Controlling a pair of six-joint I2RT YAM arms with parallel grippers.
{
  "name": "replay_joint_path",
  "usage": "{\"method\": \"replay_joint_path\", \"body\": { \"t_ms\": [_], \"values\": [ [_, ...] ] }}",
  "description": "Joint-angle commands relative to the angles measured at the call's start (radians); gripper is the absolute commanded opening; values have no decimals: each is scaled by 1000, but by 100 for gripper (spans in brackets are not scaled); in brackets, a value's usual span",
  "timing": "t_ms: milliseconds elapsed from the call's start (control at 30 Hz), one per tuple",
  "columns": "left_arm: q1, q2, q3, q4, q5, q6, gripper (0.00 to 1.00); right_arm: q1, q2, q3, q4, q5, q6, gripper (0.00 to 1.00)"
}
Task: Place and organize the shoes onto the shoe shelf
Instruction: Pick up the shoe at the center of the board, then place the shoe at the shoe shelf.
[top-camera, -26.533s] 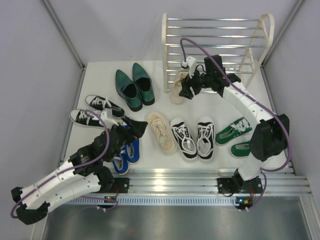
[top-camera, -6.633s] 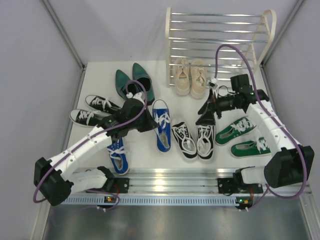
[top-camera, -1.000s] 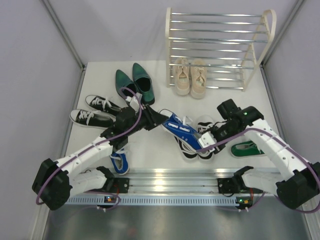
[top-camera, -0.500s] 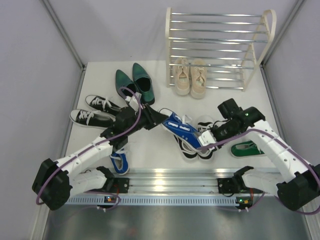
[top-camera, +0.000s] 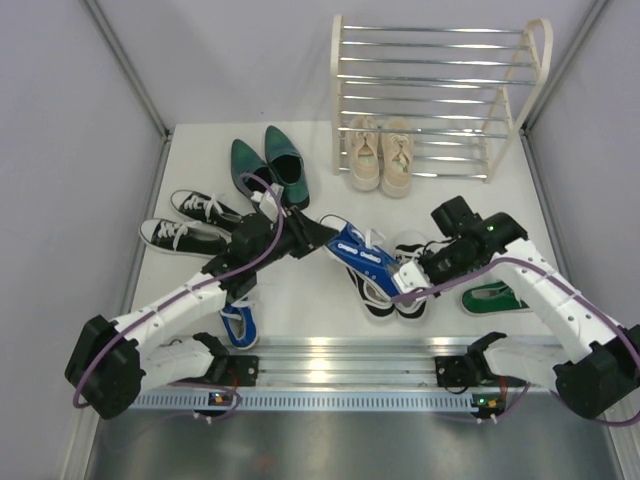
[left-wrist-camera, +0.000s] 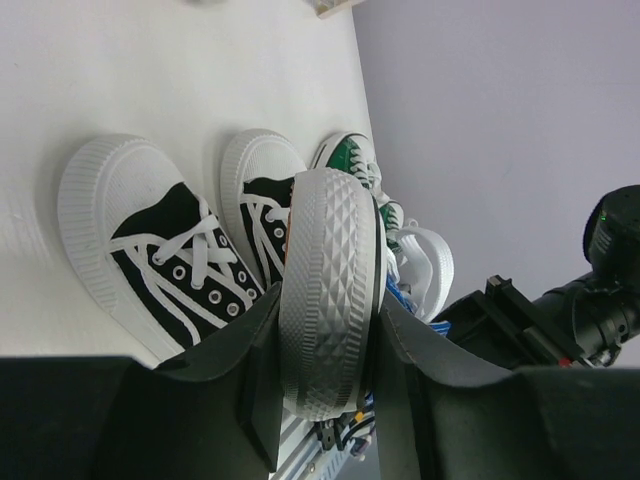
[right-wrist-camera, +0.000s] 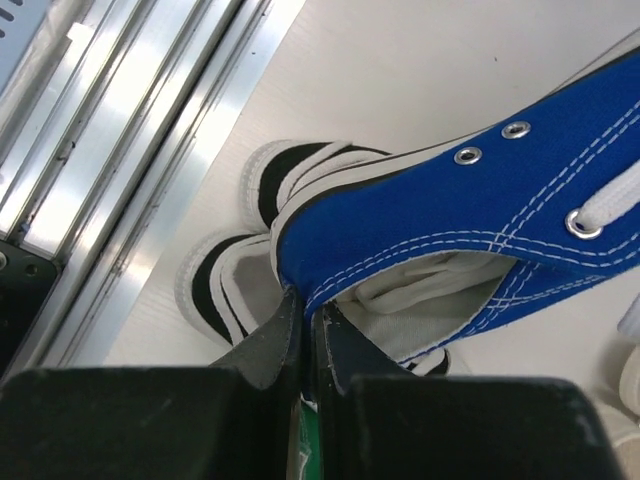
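— White table (top-camera: 300, 300), grey walls, seen from above. Where is the shelf (top-camera: 338, 80)?
— At the far edge, with the beige pair (top-camera: 382, 155) on its lowest bars, same as a second ago.
— And the arms?
— They meet mid-table on one blue sneaker (top-camera: 362, 254), held up over a black-and-white pair (top-camera: 400, 292). The left gripper (top-camera: 316, 236) has the toe end and the right gripper (top-camera: 408, 277) has the heel. A second ago the right one stood spread beside the heel. Now it is pressed together on it.
— Other shoes?
— The green dress shoes (top-camera: 270, 172) and a second black-and-white pair (top-camera: 195, 222) lie at the left. The other blue sneaker (top-camera: 236, 322) lies by the left arm, and one green sneaker (top-camera: 495, 297) by the right arm. None of them has shifted.
— Left wrist view?
— The jaws pinch the sneaker's white studded sole, seen edge-on. The black-and-white pair lies on the table beyond, with a green sneaker behind it.
— Right wrist view?
— The jaws are squeezed tight on the blue heel rim. The heels of the black-and-white pair show below.
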Motion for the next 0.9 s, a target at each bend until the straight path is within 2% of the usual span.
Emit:
{"method": "replay_joint_path", "body": {
  "t_ms": [0,67,100,200,233,400,567,867],
  "values": [
    [14,-47,39,159,-42,-82,21,15,-13,102,9,-1,87,0],
    [20,-59,42,97,-64,-68,41,13,-10,143,-19,0,124,0],
    [27,-79,46,71,-96,-62,64,9,-11,180,-28,3,159,0],
    [37,-117,77,-64,-144,-10,91,-7,-8,240,-53,32,236,0],
    [42,-128,88,-97,-174,17,96,-10,-7,252,-66,38,244,0],
    [74,-194,143,-301,-272,108,98,-57,10,285,-74,135,340,0],
    [82,-254,145,-381,-308,168,98,-141,55,291,-59,265,391,0],
    [83,-317,91,-423,-303,182,98,-433,243,456,-122,335,244,0]
  ]
}}
